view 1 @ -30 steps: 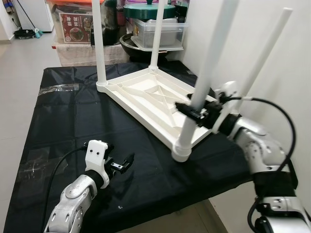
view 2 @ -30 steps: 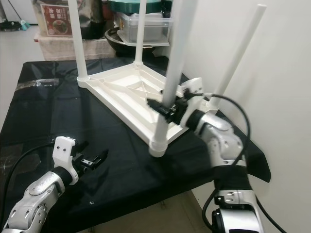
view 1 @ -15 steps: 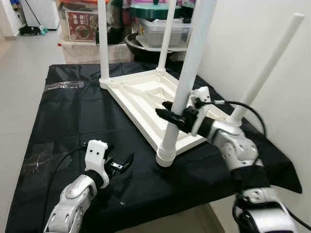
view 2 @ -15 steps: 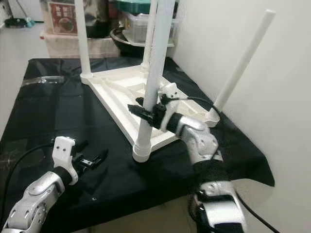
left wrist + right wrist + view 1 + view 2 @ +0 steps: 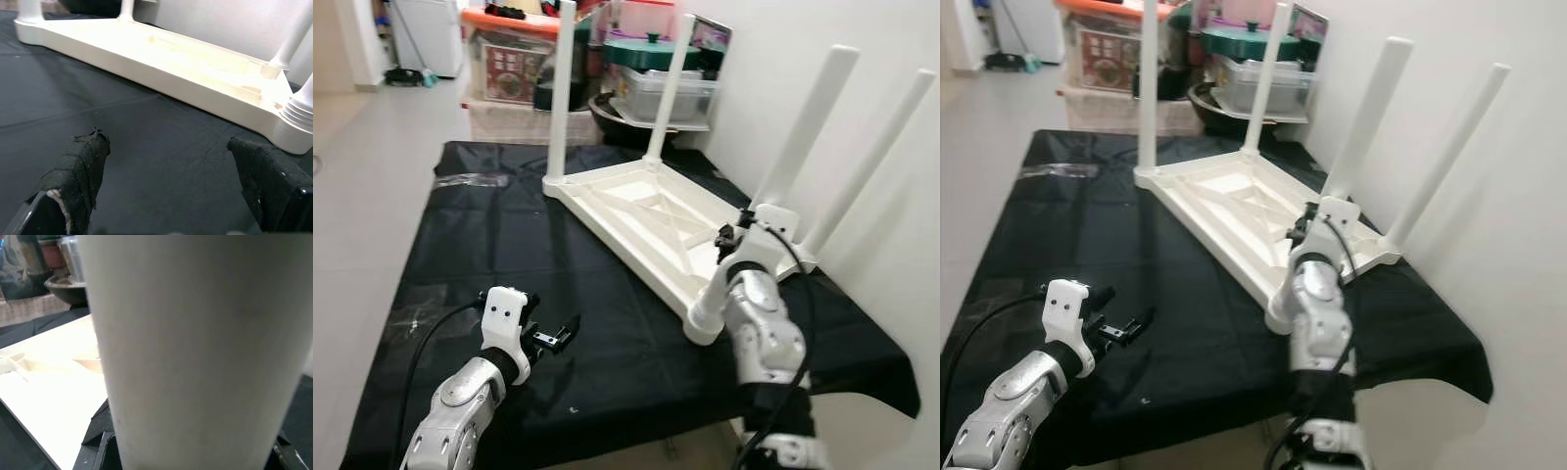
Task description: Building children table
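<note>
Right gripper [image 5: 732, 238] has swung in front of the table leg [image 5: 790, 147].

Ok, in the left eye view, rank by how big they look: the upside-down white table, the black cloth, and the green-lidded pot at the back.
1. Black cloth, spanning most of the view.
2. Upside-down white table, legs included.
3. Green-lidded pot, which is farthest from the camera, so its true size is unsure.

You have a white plastic children's table [image 5: 646, 220] lying upside down on the black cloth [image 5: 489, 245], its ribbed underside facing up. Four white round legs [image 5: 800, 132] stand up from its corners, each seated in a socket. The near corner leg [image 5: 195, 347] looms close before your right wrist camera.
</note>
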Robot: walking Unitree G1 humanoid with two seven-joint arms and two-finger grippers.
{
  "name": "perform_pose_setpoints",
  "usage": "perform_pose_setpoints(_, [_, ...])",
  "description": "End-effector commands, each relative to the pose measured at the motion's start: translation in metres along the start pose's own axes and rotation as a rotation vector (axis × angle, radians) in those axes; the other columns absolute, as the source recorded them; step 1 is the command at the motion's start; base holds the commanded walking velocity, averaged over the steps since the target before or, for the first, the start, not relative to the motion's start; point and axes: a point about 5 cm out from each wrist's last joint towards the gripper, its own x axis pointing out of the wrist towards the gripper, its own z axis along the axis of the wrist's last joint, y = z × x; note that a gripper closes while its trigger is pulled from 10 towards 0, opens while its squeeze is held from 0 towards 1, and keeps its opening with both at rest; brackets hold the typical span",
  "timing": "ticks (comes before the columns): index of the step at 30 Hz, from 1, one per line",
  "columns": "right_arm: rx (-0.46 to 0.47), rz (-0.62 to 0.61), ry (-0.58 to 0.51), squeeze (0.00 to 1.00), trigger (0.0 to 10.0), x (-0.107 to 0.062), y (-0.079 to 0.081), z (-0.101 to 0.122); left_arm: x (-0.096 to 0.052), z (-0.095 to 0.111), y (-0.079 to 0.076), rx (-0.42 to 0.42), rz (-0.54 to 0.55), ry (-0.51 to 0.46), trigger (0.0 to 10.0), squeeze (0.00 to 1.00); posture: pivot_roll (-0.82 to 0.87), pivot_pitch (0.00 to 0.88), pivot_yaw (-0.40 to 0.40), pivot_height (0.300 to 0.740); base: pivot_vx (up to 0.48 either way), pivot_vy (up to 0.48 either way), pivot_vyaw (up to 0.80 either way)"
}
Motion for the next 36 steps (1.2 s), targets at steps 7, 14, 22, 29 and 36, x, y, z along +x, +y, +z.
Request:
perform_pose_setpoints(7, [0.088,0.248,0.160,1.00,10.0,-0.002,0.028,-0.018,-0.002,-0.001,0.000,0.006,0.000,0.013,10.0,0.00,0.13,0.000,-0.134,0.740,0.000,0.000,0.00])
perform_pose_setpoints(14, [0.134,0.632,0.051,0.00,10.0,-0.006,0.019,0.017,-0.002,-0.003,-0.002,0.000,-0.004,0.015,10.0,0.00,0.11,0.000,-0.126,0.740,0.000,0.000,0.00])
perform_pose_setpoints(22, [0.017,1.130,-0.038,0.00,10.0,-0.032,0.015,0.024,0.001,-0.003,-0.002,0.003,-0.015,0.016,10.0,0.00,0.11,0.000,-0.130,0.740,0.000,0.000,0.00])
perform_pose_setpoints(29, [-0.081,1.191,0.055,0.00,7.6,-0.027,0.043,-0.013,0.001,-0.002,-0.005,-0.001,-0.011,0.008,10.0,0.00,0.15,0.000,-0.146,0.740,0.000,0.000,0.00])
perform_pose_setpoints(36, [-0.099,1.201,0.043,0.00,0.0,-0.018,0.047,-0.011,-0.001,-0.002,-0.003,0.001,-0.005,0.009,10.0,0.00,0.15,0.000,-0.149,0.740,0.000,0.000,0.00])
